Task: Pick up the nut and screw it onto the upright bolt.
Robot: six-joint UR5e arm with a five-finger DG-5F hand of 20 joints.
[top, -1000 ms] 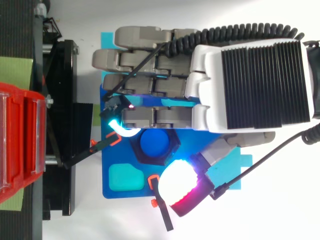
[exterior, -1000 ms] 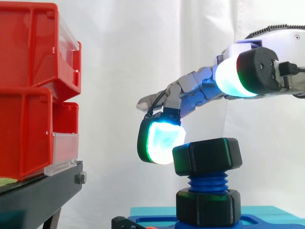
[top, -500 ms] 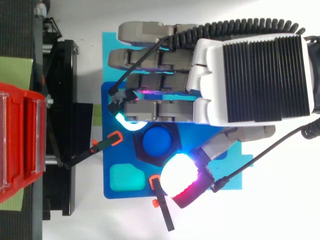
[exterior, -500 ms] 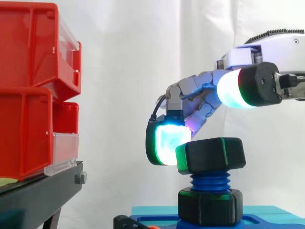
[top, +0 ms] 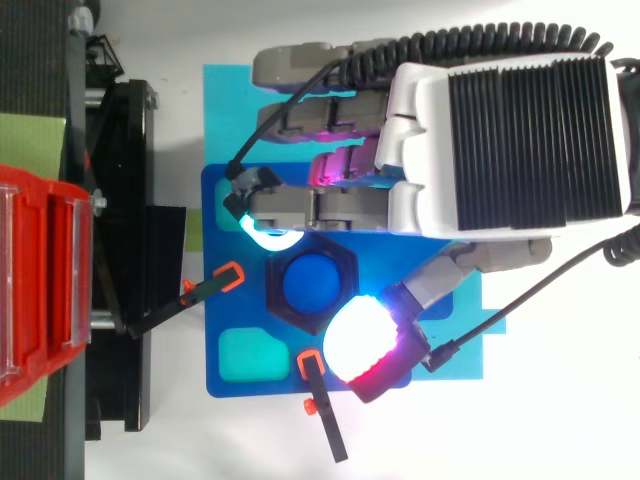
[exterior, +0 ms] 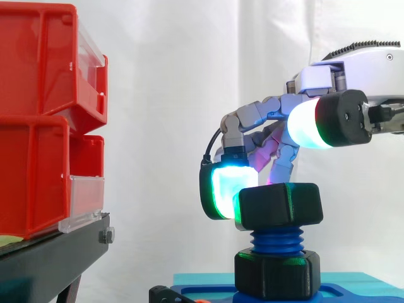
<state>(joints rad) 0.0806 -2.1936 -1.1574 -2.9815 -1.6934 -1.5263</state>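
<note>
White curtain (exterior: pixel 177 76) hangs behind the work. Before it, the black six-sided nut (exterior: pixel 278 205) sits level on the top of the upright blue bolt (exterior: pixel 276 240), with several turns of bare thread showing beneath it. From above, the bolt's round blue end shows through the middle of the nut.

Coming in from the right, the hand (top: pixel 520 130) reaches over the nut with its fingers curled down round it. One fingertip pad (exterior: pixel 228 189), glowing cyan and green, presses against the side of the nut that faces the bins. The thumb pad (top: pixel 362 342), white with a red edge, lies by the opposite corner of the nut in the top view. In the side view it stands higher than the nut. A magenta glow shows among the other fingers, which are bent above the nut.

Below the thread, a second black hex collar (exterior: pixel 276 274) sits at the foot of the bolt on a blue base plate (top: pixel 270 383). That plate rests on a teal sheet (top: pixel 225 120). An orange clip (top: pixel 230 275) lies at the plate's edge, near the nut.

Well apart, at the left of the side view, red bins (exterior: pixel 38 120) are stacked on a black stand (exterior: pixel 50 259).
</note>
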